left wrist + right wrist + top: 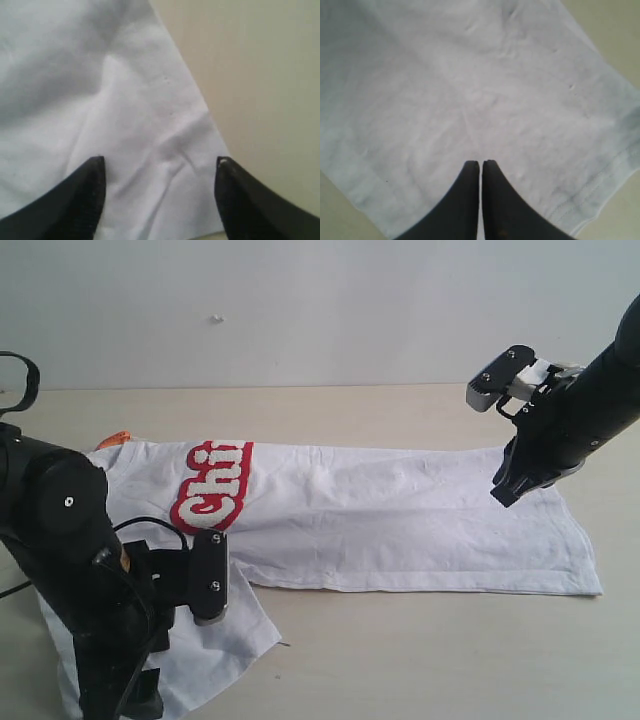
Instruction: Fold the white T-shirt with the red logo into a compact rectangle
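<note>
The left arm [60, 530] stands over the surface's [420, 650] front left corner, covering part of the cloth there. The left claw [160, 161] is wide, its two dark fingers [85, 192] well apart with nothing between them. Under them is wrinkled white fabric, close to a slanting edge of the cloth with bare surface beyond it. Whether the fingertips touch the cloth cannot be told.

The white T-shirt [400, 520] lies flat on the surface as a long band, running from the left side almost to the right edge. A loose flap of it spreads toward the front left corner, under the left arm. A small orange tag [118, 438] shows at the band's far left end. Just right of it the red logo [210, 485] lies on the top layer. Only its first white letters show, and the rest disappears at the band's far edge.

Near the shirt's right end, the right arm [590, 400] comes in from the surface's right edge. The right claw [503, 492] is narrow, its fingers pressed together with no cloth between them. Its tip points down at the far side of the band, close to the stitched hem.
</note>
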Robot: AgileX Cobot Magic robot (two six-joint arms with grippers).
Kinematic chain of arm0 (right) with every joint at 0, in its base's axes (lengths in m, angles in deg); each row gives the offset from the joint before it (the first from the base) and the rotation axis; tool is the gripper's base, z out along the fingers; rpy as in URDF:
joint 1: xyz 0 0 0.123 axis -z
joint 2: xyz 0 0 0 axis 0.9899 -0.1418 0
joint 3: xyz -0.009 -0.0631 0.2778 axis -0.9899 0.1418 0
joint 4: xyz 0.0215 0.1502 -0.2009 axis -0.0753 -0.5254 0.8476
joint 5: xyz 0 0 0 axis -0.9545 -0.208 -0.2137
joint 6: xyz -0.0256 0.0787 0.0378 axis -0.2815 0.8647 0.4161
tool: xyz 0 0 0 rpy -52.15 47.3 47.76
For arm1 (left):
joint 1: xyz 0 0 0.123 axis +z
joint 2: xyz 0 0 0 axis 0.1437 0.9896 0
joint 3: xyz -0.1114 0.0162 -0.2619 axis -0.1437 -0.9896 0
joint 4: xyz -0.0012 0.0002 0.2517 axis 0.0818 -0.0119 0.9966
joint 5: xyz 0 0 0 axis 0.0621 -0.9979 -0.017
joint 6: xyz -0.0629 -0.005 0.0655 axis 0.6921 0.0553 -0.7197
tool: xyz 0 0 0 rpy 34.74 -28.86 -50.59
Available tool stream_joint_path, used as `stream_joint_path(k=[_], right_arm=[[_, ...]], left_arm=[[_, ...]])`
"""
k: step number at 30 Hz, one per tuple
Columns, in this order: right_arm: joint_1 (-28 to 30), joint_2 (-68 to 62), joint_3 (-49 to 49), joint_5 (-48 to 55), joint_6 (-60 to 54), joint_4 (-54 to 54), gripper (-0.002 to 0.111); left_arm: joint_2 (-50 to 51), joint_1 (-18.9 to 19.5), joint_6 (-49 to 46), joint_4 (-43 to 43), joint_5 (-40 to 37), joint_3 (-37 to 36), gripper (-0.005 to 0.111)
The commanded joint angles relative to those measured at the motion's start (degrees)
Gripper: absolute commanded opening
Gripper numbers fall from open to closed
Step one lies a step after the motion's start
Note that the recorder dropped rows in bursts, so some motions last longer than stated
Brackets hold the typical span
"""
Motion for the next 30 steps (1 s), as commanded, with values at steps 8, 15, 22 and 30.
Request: stream_joint_path(k=[8, 15, 22, 30], right_arm=[[0.0, 0.6, 0.0, -0.1, -0.3, -0.4, 0.003], [0.0, 0.6, 0.0, 0.5, 0.2, -0.4, 0.003], [0.0, 0.6, 0.0, 0.8, 0.2, -1.0, 0.003], [0.0, 0.6, 0.0, 0.8, 0.2, -1.0, 0.003]], left_arm=[[-0.2, -0.4, 1.5, -2.2, 1.5, -2.4, 0.062], [1.7, -0.4, 1.8, -3.6, 4.3, -4.9, 0.062], [4.8, -0.4, 1.8, -3.6, 4.7, -5.2, 0.019], [3.9, -0.4, 1.7, -3.5, -0.2, -4.4, 0.000]])
